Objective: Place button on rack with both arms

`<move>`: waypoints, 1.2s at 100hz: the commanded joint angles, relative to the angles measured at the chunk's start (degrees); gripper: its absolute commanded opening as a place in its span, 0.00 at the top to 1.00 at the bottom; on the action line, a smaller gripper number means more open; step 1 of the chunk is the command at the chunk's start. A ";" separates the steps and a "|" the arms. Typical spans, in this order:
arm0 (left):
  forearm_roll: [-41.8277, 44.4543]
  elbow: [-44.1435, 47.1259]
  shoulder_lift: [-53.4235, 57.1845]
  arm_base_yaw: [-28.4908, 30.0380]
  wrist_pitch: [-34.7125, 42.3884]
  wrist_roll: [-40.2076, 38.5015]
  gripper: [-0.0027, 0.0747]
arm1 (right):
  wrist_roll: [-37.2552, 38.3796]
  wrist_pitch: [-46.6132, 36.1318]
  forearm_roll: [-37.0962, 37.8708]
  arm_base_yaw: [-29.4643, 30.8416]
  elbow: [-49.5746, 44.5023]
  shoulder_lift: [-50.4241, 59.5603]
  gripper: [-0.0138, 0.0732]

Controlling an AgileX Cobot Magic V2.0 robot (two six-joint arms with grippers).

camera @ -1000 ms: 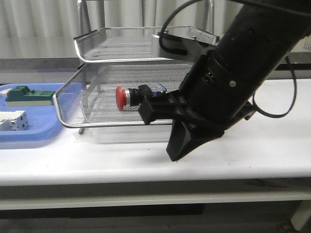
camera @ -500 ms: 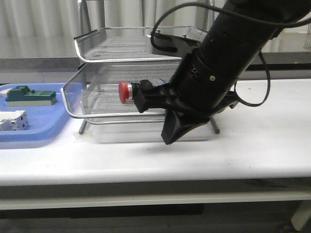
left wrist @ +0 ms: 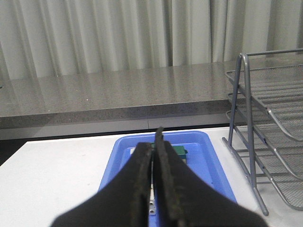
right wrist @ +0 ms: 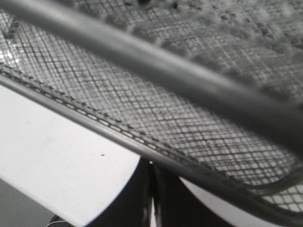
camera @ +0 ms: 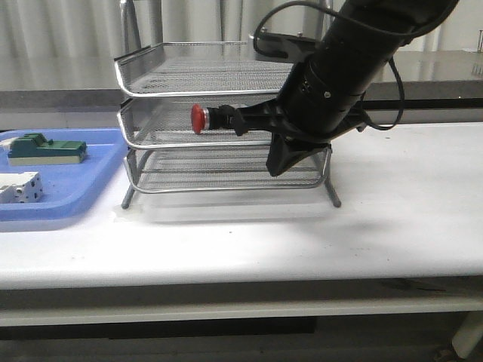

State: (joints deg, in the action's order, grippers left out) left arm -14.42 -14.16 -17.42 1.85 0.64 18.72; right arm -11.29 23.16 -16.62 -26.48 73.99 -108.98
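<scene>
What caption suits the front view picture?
Right arm's gripper holds the red-capped button at the wire rack's middle tier.

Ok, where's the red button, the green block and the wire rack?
button [camera: 199,118], front view, on its red cap.
green block [camera: 45,148], front view, on its top.
rack [camera: 151,94], front view, on the top tier's front rim.

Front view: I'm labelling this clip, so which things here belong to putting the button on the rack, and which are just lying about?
Part of the job:
button, held in the right tool
rack

Lying about:
blue tray
green block in it
white switch in it
left tool, shut, holding nothing
</scene>
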 commanded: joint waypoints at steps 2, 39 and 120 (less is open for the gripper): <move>-0.51 -1.56 -0.48 -0.08 4.18 -0.51 0.96 | -0.72 -2.69 0.44 0.87 2.84 2.66 0.92; -0.51 -1.56 -0.48 -0.08 4.18 -0.51 0.96 | -0.67 4.85 0.46 1.09 2.72 6.07 0.92; -0.51 -1.56 -0.48 -0.08 4.18 -0.51 0.96 | -0.67 -0.96 1.50 17.01 -27.63 49.52 0.91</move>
State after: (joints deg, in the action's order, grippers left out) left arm -14.42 -14.16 -17.42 1.85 0.64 18.72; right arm -11.29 26.37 -15.81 -10.37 48.27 -65.59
